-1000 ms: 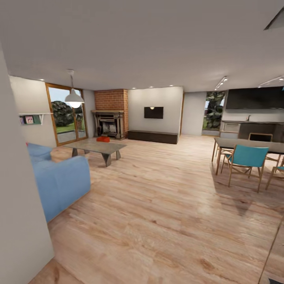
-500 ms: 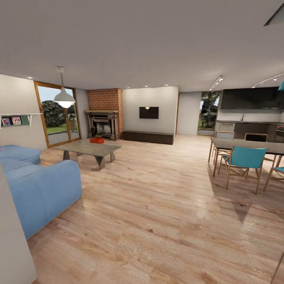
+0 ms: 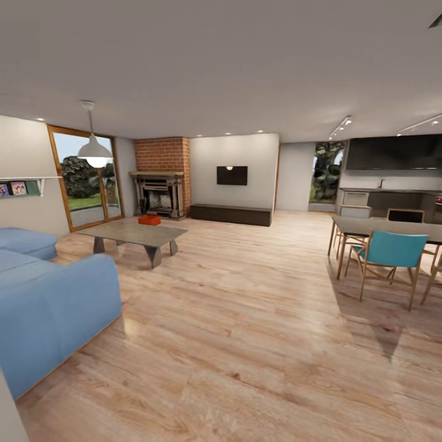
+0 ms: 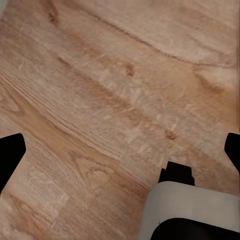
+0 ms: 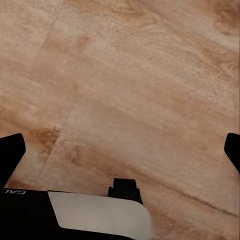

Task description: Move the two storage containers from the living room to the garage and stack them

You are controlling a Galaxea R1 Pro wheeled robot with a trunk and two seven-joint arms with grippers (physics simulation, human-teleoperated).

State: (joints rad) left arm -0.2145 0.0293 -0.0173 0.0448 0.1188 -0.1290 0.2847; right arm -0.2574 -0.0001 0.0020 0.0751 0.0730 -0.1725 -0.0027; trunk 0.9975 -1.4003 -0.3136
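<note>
Head view: the living room, with a light wood-plank floor point(image 3: 245, 319) running from the foreground to the far wall. A low grey coffee table point(image 3: 132, 233) stands left of centre; one orange-red storage container point(image 3: 149, 219) rests on its far edge, toward the fireplace end. At this range it cannot be told whether this is one box or two set close together. Behind the table stand an ornate fireplace point(image 3: 158, 195) and its red-brick chimney point(image 3: 162, 155). A wall-mounted black TV point(image 3: 232, 175) hangs on the white far wall above a long dark low cabinet point(image 3: 231, 214). Glass garden doors point(image 3: 83, 178) with wooden frames occupy the left wall, and a white pendant lamp point(image 3: 94, 150) hangs in front of them. A blue sofa point(image 3: 49, 301) fills the lower left. At right, a dining table point(image 3: 393, 228) carries a teal chair point(image 3: 390, 258) along its near edge; dark kitchen units lie beyond.

Left wrist view: left gripper point(image 4: 120, 150) over the plank floor, its dark fingertips at opposite borders, spread wide with nothing between them.

Right wrist view: right gripper point(image 5: 120, 145) likewise over bare planks, fingertips wide apart and holding nothing
</note>
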